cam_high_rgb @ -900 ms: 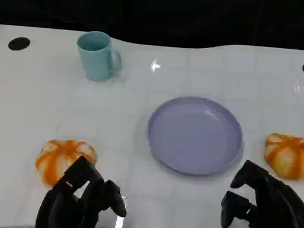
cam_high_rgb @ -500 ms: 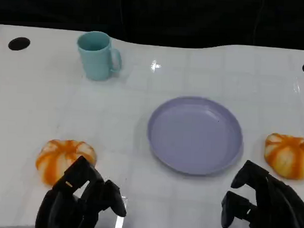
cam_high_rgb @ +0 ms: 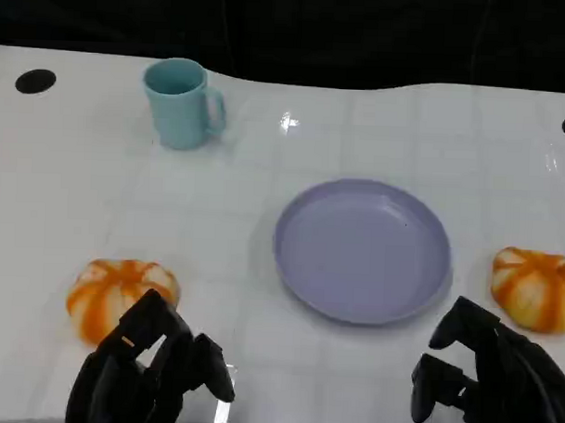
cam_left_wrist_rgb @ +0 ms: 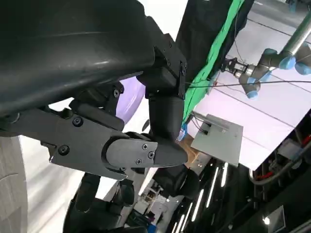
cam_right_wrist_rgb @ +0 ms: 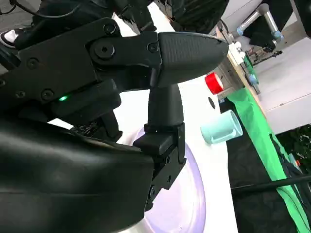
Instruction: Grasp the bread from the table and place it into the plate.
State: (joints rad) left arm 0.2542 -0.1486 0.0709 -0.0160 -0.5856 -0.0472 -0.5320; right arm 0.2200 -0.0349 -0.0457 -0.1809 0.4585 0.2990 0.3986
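Note:
Two orange-and-white bread rolls lie on the white table: one bread roll (cam_high_rgb: 120, 294) at the front left, another bread roll (cam_high_rgb: 533, 288) at the right edge. The lavender plate (cam_high_rgb: 362, 249) sits between them, with nothing on it. My left hand (cam_high_rgb: 152, 369) hangs low at the front, just this side of the left roll, holding nothing. My right hand (cam_high_rgb: 490, 381) is at the front right, near the right roll, also holding nothing. A slice of the plate (cam_right_wrist_rgb: 187, 194) shows past my right hand (cam_right_wrist_rgb: 146, 82) in its wrist view.
A light teal mug (cam_high_rgb: 182, 103) stands at the back left of the table; the mug (cam_right_wrist_rgb: 222, 127) also shows in the right wrist view. Dark round holes (cam_high_rgb: 35, 80) mark the table's far corners. Bare table lies around the plate.

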